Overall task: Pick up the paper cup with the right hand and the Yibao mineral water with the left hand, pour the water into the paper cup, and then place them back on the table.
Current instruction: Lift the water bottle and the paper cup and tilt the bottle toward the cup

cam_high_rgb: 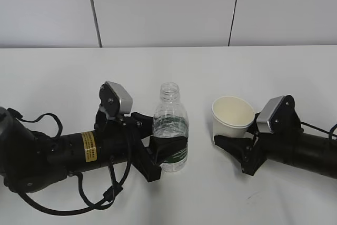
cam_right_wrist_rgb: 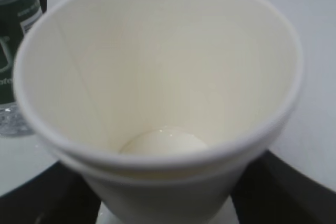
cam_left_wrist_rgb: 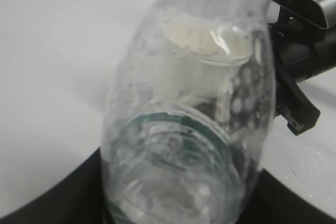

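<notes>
The clear water bottle [cam_high_rgb: 170,126] stands upright, cap off, near the middle of the white tabletop [cam_high_rgb: 168,67]. The left hand's pincer [cam_high_rgb: 164,157] is closed around the bottle's lower part, at the green label, its black fingers [cam_high_rgb: 151,168] on either side of the bottle. In the left wrist view the bottle [cam_left_wrist_rgb: 189,129] fills the frame right in front of the camera, and the paper cup [cam_left_wrist_rgb: 202,56] shows blurred through it.

The paper cup [cam_high_rgb: 232,118] sits to the right of the bottle, well apart from it, tilted a little toward the camera so its cream inside shows. The right hand's pincer [cam_high_rgb: 234,146] grips the cup low on its wall. In the right wrist view the cup [cam_right_wrist_rgb: 157,103] sits between the dark fingers [cam_right_wrist_rgb: 283,192], its mouth open to the camera, with the bottle's label [cam_right_wrist_rgb: 13,40] at the upper left. Whether the cup's base touches the tabletop cannot be told.
</notes>
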`<state>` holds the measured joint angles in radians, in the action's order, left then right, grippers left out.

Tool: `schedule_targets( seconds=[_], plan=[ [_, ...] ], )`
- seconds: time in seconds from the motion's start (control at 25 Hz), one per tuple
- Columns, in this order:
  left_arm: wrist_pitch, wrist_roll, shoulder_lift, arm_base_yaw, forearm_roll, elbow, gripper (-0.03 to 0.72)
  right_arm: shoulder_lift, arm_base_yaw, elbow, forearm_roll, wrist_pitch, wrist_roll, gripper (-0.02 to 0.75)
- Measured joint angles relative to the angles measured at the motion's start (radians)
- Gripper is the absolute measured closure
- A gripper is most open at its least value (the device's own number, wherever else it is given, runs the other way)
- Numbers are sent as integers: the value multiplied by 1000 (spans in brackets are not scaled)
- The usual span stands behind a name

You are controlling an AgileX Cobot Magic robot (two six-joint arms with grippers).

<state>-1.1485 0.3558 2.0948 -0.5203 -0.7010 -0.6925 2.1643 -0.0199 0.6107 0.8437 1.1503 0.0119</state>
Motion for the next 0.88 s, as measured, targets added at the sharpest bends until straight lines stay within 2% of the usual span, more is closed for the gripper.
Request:
schedule_targets(
  seconds=[0.32, 0.52, 0.88],
  plan=[
    [9, -52, -4, 0, 0, 0, 293, 0, 0, 0, 21, 0, -2, 220],
    [49, -108, -41, 0, 47, 0, 296, -23, 0, 0, 57, 0, -76, 220],
    [98, -327, -112, 0, 187, 2, 296, -49, 0, 0, 138, 0, -126, 220]
  ],
)
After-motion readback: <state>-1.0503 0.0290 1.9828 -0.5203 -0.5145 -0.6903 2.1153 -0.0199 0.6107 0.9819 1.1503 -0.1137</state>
